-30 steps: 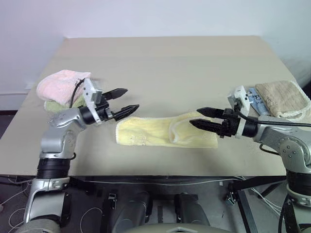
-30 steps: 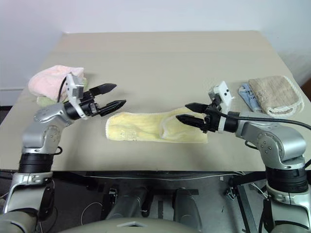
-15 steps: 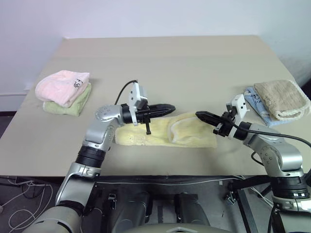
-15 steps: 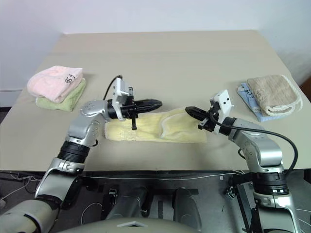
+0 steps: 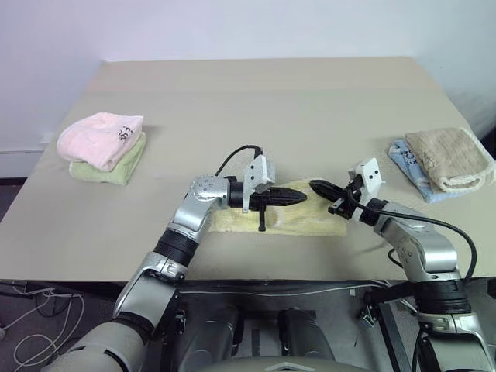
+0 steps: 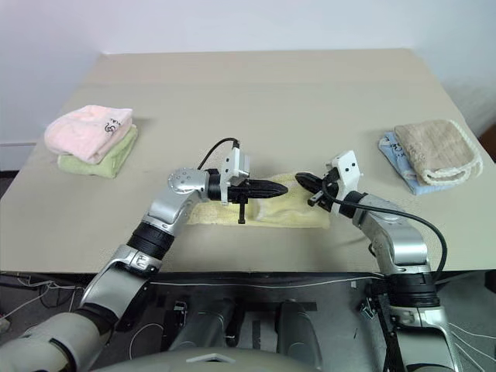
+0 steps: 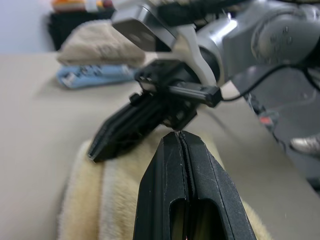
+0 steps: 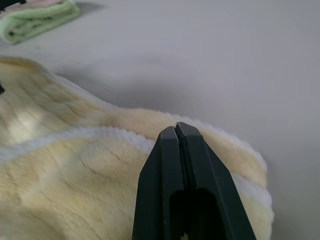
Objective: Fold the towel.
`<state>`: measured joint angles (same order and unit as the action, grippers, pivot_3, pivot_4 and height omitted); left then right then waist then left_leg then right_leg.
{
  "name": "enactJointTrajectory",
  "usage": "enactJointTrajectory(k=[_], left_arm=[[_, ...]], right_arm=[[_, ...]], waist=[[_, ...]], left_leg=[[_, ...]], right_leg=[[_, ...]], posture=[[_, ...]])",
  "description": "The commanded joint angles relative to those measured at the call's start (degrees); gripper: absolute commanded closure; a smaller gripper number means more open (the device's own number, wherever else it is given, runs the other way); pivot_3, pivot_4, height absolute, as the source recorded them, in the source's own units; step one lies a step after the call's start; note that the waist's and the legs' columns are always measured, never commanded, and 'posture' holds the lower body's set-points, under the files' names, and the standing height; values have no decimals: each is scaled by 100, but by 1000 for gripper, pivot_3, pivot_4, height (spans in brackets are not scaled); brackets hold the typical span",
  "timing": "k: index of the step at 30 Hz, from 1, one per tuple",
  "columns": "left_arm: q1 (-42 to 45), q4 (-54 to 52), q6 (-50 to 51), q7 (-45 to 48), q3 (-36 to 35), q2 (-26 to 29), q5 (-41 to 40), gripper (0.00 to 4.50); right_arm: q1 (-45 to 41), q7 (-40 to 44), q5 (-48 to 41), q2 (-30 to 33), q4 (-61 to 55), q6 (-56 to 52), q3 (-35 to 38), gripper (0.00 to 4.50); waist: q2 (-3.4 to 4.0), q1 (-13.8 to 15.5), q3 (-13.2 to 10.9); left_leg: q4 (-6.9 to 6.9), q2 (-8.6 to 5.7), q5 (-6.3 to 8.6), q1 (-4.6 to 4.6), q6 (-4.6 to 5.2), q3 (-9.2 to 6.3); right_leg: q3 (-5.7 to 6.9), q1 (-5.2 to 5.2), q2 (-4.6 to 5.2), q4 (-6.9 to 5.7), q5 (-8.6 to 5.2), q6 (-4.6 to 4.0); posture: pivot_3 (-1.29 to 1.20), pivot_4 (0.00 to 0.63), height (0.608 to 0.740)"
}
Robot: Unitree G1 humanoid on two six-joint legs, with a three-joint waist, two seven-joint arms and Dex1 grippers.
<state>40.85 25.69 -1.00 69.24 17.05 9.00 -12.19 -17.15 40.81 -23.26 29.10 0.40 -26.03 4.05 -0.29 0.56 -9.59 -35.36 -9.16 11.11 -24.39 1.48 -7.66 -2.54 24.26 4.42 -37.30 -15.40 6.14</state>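
Arms converge level over towel (image 5: 302, 221).

Soft, even room light falls over the surface (image 5: 256, 101), bright without glare. Faint shadows sit close under the arms. Both head views are sharp. In the wrist views the near black fingers (image 7: 190, 200) blur, and far things go hazy.

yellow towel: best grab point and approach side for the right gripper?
Probably the white-hemmed right end of the yellow towel. There a folded-over flap lies raised on the layer beneath, giving an edge to pinch. Bring the right gripper in low from the table's right side; it is shut, so open it first.
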Motion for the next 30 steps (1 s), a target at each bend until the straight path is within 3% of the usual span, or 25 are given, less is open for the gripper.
enactJointTrajectory(k=[1,11,21,25,30], left_arm=[[-61,9,-168,118,146,59,194,4468],[-431,-107,176,-36,233,545,463,4468],[-597,-125,376,-194,243,477,544,4468],[-519,-327,958,-251,-202,358,-3,4468],[-366,-859,1378,-245,-590,576,-368,4468]], right_arm=[[68,-54,258,-90,60,243,-179,4500],[121,-272,767,-415,456,607,-490,4500],[-62,-219,936,-430,652,710,-527,4500],[-102,-67,749,-412,559,635,-421,4500],[-137,412,-167,-236,-15,-24,35,4500]], waist=[[0,-2,0],[1,-29,2],[0,-59,2],[0,-98,1],[-1,-128,0]], left_leg=[[0,0,0,1,0,0],[0,0,-1,34,-2,0],[10,1,9,100,-12,-4],[9,1,9,99,-13,-5],[11,1,9,95,-12,-7]], right_leg=[[0,1,-1,-2,0,0],[-3,-25,-3,-15,0,0],[-1,-93,-2,-1,-2,0],[0,-93,-2,-2,-2,0],[1,-88,-2,-1,-2,0]], posture=[[0,150,740],[0,150,740],[0,150,740],[0,150,740],[0,150,740]])
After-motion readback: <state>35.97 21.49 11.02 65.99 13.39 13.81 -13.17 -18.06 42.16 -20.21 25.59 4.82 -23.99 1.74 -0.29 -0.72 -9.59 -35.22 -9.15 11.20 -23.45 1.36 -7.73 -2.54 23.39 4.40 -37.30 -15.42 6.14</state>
